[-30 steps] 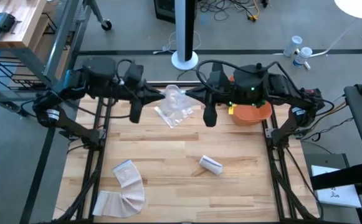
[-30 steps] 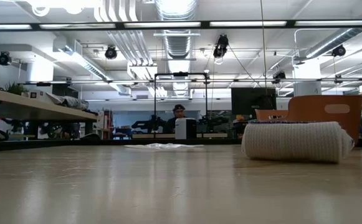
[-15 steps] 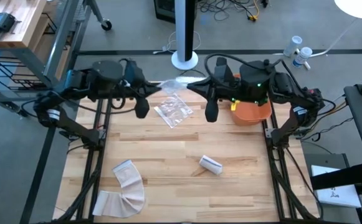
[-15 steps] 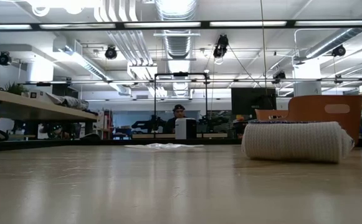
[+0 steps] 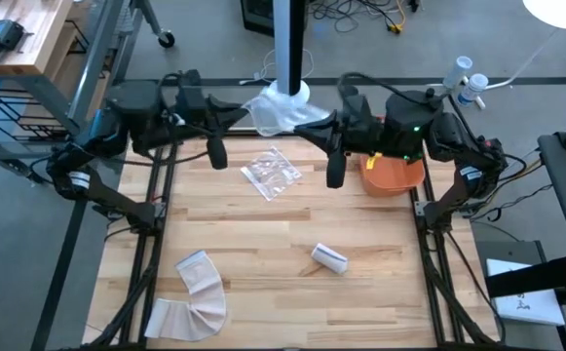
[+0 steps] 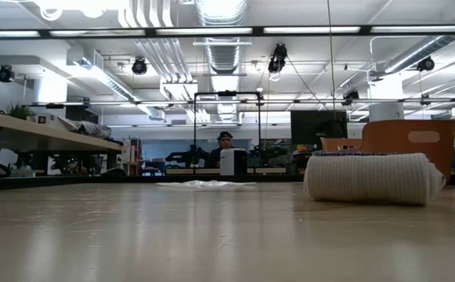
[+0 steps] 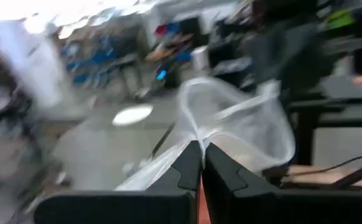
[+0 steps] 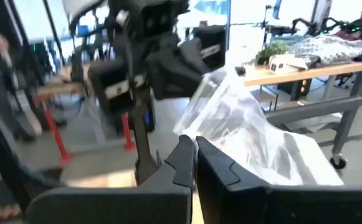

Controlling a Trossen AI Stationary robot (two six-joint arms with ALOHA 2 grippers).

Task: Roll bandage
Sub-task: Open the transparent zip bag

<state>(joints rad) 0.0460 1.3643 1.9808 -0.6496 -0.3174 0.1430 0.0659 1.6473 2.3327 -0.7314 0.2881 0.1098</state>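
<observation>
Two grippers are busy with the same thing: I have the left gripper [image 5: 246, 110] and the right gripper [image 5: 307, 121] both clenched on a crumpled clear plastic bag [image 5: 273, 109], held up in the air between them above the far edge of the wooden slatted table [image 5: 263, 244]. From each wrist I see the dark fingers pinched together on the film.

The rolled white bandage [image 5: 329, 258] lies on the table well apart from both grippers, toward the near side and right of centre, its long axis slanting across the boards. I judge my right arm the nearer one. A loose strip of white bandage [image 5: 195, 292] curls at the near left corner, closer to the left arm. A second flat clear plastic sleeve [image 5: 271, 174] lies below the raised bag, and an orange bowl [image 5: 396, 175] sits by the right arm.
</observation>
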